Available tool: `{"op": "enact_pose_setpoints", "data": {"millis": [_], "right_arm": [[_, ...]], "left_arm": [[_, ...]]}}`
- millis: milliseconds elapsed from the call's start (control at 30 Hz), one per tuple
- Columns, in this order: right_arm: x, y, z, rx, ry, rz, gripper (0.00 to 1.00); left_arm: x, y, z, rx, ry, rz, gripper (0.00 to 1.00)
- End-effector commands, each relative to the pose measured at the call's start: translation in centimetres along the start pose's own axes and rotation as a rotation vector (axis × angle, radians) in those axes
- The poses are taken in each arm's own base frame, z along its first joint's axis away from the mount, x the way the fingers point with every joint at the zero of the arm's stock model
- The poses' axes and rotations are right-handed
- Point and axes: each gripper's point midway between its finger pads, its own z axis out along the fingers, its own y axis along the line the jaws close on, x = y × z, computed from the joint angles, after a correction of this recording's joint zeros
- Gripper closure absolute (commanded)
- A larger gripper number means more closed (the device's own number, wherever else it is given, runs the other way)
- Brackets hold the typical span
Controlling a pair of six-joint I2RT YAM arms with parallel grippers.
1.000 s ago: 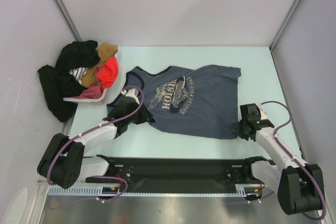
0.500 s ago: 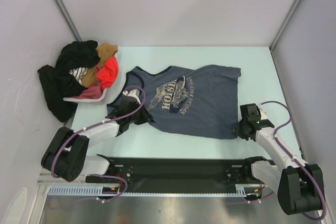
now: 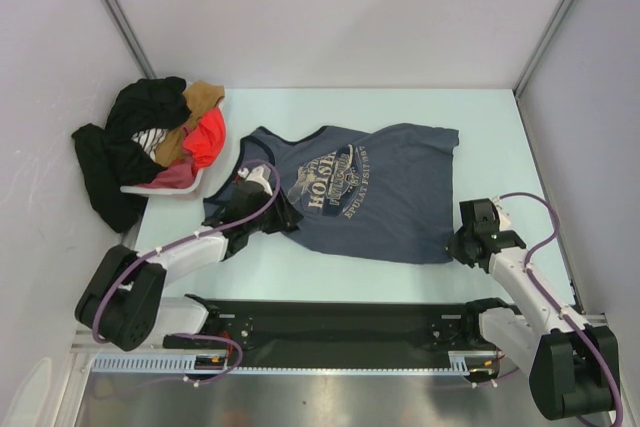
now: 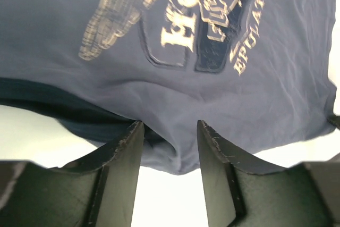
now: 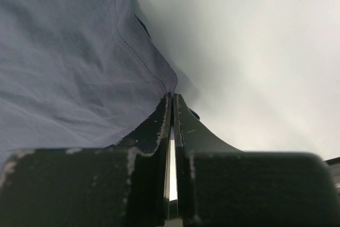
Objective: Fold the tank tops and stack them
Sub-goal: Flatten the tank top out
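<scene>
Tank top [image 3: 380,197] lies centre of table [image 3: 480,117]; clothes pile [image 3: 150,147] left of it at far-L edge, prob. on tray [image 3: 188,187].

**Materials and finishes: folding station**

Slate blue-grey cloth tank top [image 3: 400,209]: thin soft knit, matt, finely creased, with a stitched hem. Pale chest print [image 4: 175,30] on it: flat ink, cracked and patchy. Pale green tabletop [image 3: 330,269]: hard, smooth, with a faint sheen. Left gripper [image 4: 169,127], fingers [image 4: 119,155]: hard black plastic, matt, edges scuffed pale. Right gripper [image 5: 172,95], fingers [image 5: 154,127]: the same black plastic, scratched along the rims. Purple arm cable [image 3: 270,190]: smooth, slightly glossy sheathing. Heap of black, orange-red and tan garments [image 3: 150,147]: soft matt cloth, crumpled. Grey front plate [image 3: 330,399]: brushed metal with a dull shine. Pale back wall [image 3: 330,17]: smooth, matt.
</scene>
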Motion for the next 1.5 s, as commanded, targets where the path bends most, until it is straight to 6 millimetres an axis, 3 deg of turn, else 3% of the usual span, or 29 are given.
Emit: {"op": "enact_pose_setpoints", "data": {"millis": [0, 133, 300, 367, 433, 767, 1067, 1267, 1433, 1467], "right_arm": [[-1.2, 0.9, -0.5, -0.020, -0.029, 0.002, 1.00], [-1.1, 0.8, -0.5, -0.016, -0.022, 0.001, 1.00], [-1.1, 0.8, -0.7, -0.018, -0.027, 0.002, 1.00], [-1.4, 1.0, -1.0, -0.025, -0.033, 0.007, 1.00], [-1.5, 0.9, -1.5, -0.019, -0.032, 0.012, 1.00], [-0.8, 0.3, -4.8, -0.071, -0.049, 0.080, 1.00], [2.8, 0.1, -5.6, -0.089, 0.057, 0.085, 1.00], [1.8, 0.5, -6.6, -0.137, -0.004, 0.102, 1.00], [-0.2, 2.6, -6.3, -0.159, -0.047, 0.074, 1.00], [-1.4, 3.4, -6.3, -0.169, -0.088, 0.077, 1.00]], "left_arm": [[-0.4, -1.4, 0.1, 0.014, -0.017, 0.038, 0.51], [0.4, -1.7, 0.9, 0.003, 0.008, 0.046, 0.59], [0.9, -0.2, 1.0, -0.069, 0.012, 0.057, 0.71], [1.1, 0.3, 0.8, -0.084, 0.015, 0.063, 0.81], [1.4, 0.7, 0.3, -0.096, 0.017, 0.065, 1.00], [0.5, 3.5, -5.1, -0.253, -0.041, 0.114, 1.00], [4.5, 3.6, -5.8, -0.182, 0.039, 0.077, 1.00], [5.1, 3.2, -5.6, -0.171, 0.059, 0.087, 1.00], [2.5, 0.9, -3.9, -0.160, 0.080, 0.122, 1.00], [1.8, 0.3, -3.7, -0.144, 0.082, 0.121, 1.00]]}}
